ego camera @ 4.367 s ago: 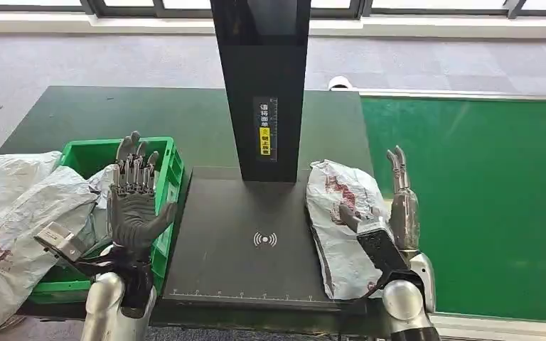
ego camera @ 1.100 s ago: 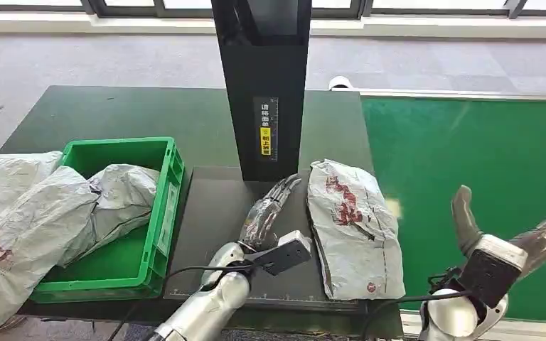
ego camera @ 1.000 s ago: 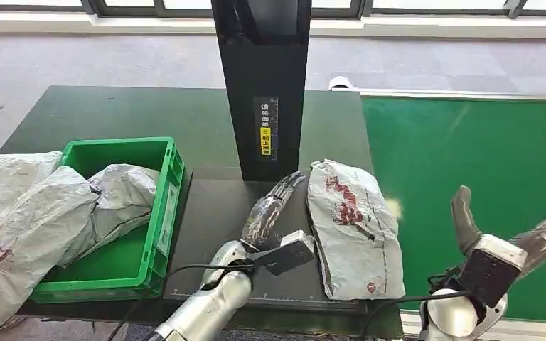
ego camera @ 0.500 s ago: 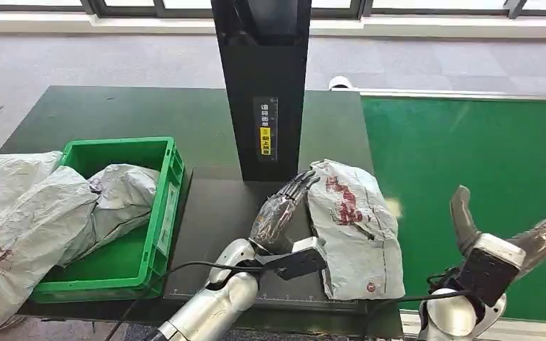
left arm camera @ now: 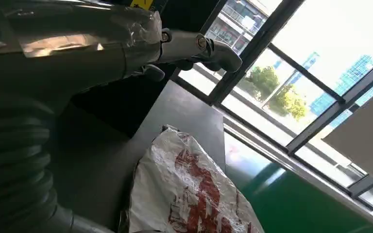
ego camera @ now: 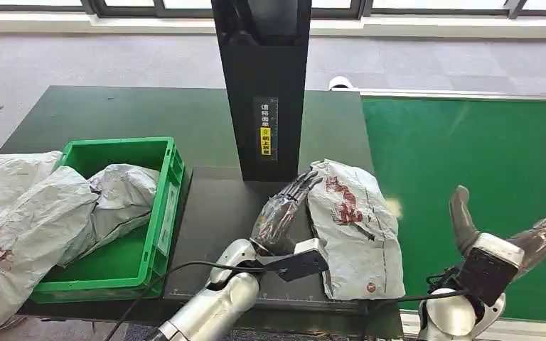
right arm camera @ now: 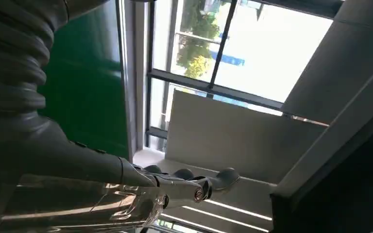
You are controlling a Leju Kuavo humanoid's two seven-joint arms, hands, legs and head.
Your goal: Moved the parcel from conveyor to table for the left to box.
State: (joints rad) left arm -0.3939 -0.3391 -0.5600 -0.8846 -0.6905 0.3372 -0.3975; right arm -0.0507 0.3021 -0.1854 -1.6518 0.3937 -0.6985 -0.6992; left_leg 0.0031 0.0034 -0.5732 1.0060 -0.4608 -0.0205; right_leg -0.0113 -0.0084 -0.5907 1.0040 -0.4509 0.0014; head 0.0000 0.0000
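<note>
The fingers (ego camera: 297, 189) of our left hand (ego camera: 279, 215) lie extended, empty, in the air beside the parcel's (ego camera: 352, 227) left edge on the table (ego camera: 213, 234). Our right hand (ego camera: 494, 245), fingers spread and empty, hovers over the green conveyor (ego camera: 469, 163).

Head view looks forward and down over the table (ego camera: 149, 114); both wrist views (close behind their hands) tilt upward toward windows (left arm camera: 315, 63).

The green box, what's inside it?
A crumpled grey parcel bag sits inside the green box, spilling over its near-left side. Bare green floor shows beside it; anything under the bag is hidden.
</note>
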